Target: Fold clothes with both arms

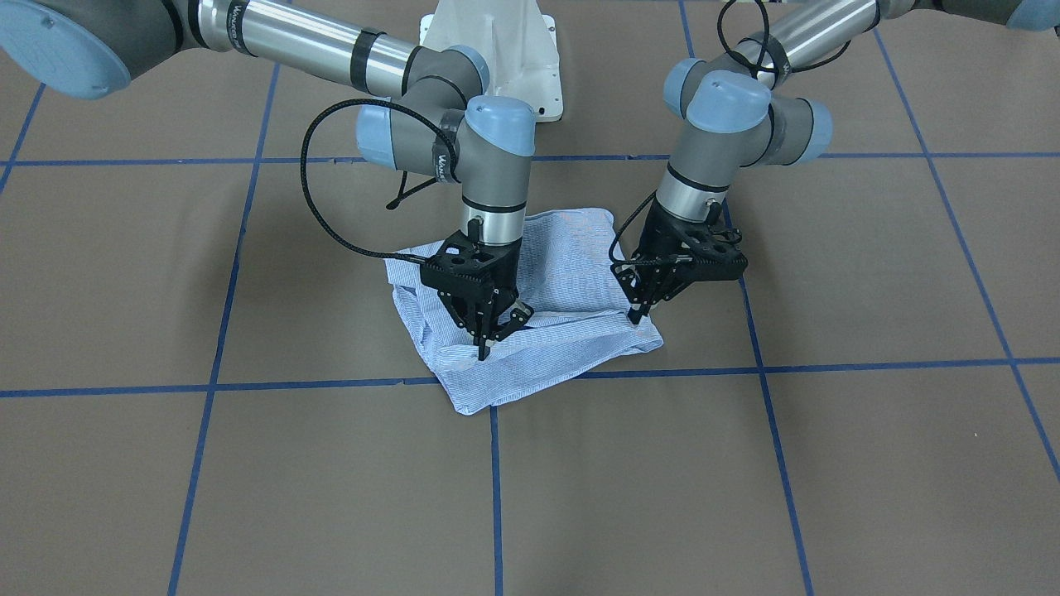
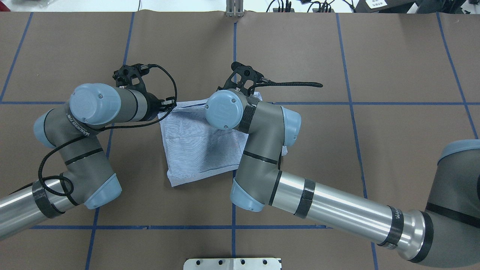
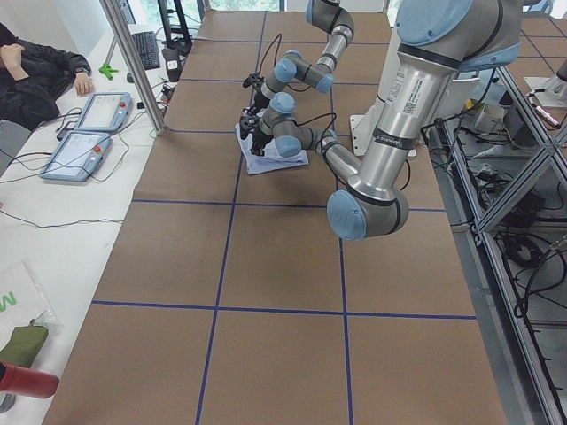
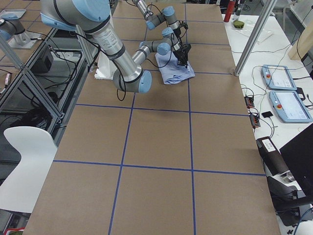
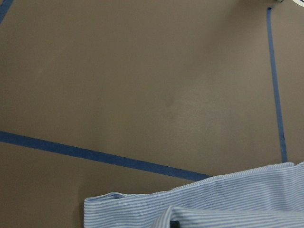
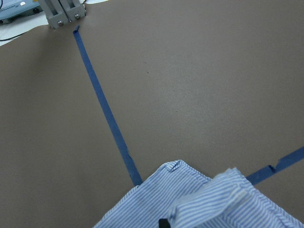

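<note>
Both grippers, the right gripper [image 1: 484, 348] and the left gripper [image 1: 638, 316], appear to be pinched narrowly on the folded striped shirt [image 1: 571, 273] laid at the middle of the table [image 1: 828, 463], and if only its top layer is caught, the fold could be dragged askew.

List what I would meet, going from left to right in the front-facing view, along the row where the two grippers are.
First tape line → right gripper → left gripper → second tape line. The striped shirt lies under both grippers, so it has no single place in the order.
</note>
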Tool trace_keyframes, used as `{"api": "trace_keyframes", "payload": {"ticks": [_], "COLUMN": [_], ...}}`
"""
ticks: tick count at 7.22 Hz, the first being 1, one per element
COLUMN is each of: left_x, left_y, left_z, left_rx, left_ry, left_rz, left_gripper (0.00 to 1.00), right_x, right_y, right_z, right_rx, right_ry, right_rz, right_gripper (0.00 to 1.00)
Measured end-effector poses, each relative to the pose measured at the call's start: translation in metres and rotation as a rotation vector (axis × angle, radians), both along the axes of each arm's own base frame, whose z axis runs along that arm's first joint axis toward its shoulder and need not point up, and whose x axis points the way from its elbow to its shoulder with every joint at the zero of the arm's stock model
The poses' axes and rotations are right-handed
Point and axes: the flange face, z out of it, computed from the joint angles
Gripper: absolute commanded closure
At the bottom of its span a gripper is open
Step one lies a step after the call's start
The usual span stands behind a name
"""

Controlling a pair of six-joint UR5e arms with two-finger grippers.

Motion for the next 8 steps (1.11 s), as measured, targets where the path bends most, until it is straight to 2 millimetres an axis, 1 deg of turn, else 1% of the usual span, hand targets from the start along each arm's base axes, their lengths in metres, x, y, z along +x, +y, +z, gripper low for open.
{"api": "trace_keyframes", "payload": {"ticks": [1, 2, 3, 4, 5, 6, 7, 8], "left_x": [0.002, 0.002, 0.001, -0.003, -0.013, -0.031, -0.058, -0.082], "left_y": [-0.002, -0.003, -0.003, -0.004, -0.009, -0.019, -0.032, -0.044], "left_z": [0.004, 0.005, 0.005, 0.003, 0.000, -0.003, 0.000, 0.006], "left_rx": [0.001, 0.009, 0.037, 0.085, 0.140, 0.203, 0.258, 0.297], "left_ry": [-0.010, -0.018, -0.034, -0.056, -0.078, -0.100, -0.122, -0.142], "left_rz": [-0.004, -0.003, 0.013, 0.040, 0.072, 0.123, 0.182, 0.220], "left_gripper": [0.65, 0.01, 0.00, 0.00, 0.00, 0.00, 0.00, 0.00], "right_x": [-0.002, -0.005, -0.006, 0.000, 0.009, 0.012, 0.001, -0.016], "right_y": [0.000, -0.003, -0.008, -0.021, -0.033, -0.035, -0.023, -0.003], "right_z": [-0.001, -0.005, -0.013, -0.030, -0.046, -0.053, -0.052, -0.046], "right_rx": [0.006, 0.020, 0.030, 0.028, 0.024, 0.030, 0.059, 0.120], "right_ry": [0.005, 0.018, 0.027, 0.014, -0.001, -0.001, 0.026, 0.086], "right_rz": [-0.015, -0.034, -0.056, -0.078, -0.110, -0.154, -0.214, -0.273], "right_gripper": [0.00, 0.00, 0.00, 0.00, 0.00, 0.00, 0.00, 0.01]}}
